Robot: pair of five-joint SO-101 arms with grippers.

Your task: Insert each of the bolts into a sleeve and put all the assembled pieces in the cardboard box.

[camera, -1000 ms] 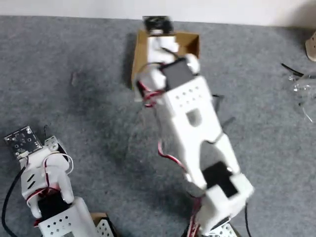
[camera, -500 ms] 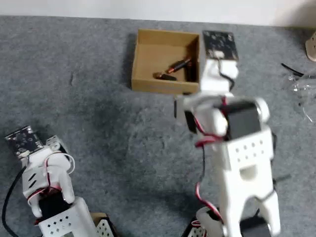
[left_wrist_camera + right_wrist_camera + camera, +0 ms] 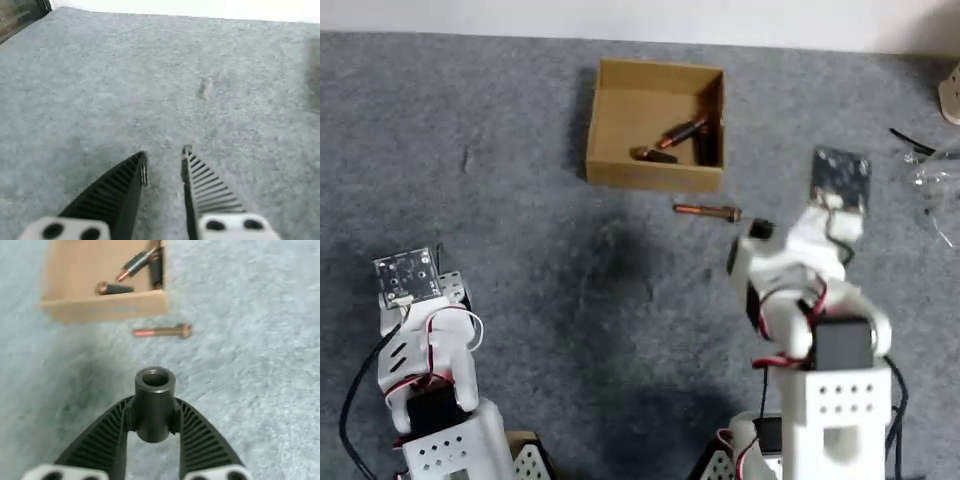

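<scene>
- Right gripper (image 3: 153, 409) clasps a dark, hollow, cylindrical sleeve (image 3: 154, 390), right of centre in the high view.
- Left gripper (image 3: 164, 160): ribbed fingers (image 3: 120, 185) parted, lower left.
- Coppery bolt (image 3: 706, 210) lies on grey felt (image 3: 540, 250) just below the cardboard box (image 3: 650, 176).

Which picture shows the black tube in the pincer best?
The right wrist view: the sleeve sits close up in the right pincer, hollow end showing. The high view catches it as a small dark bit.
</scene>
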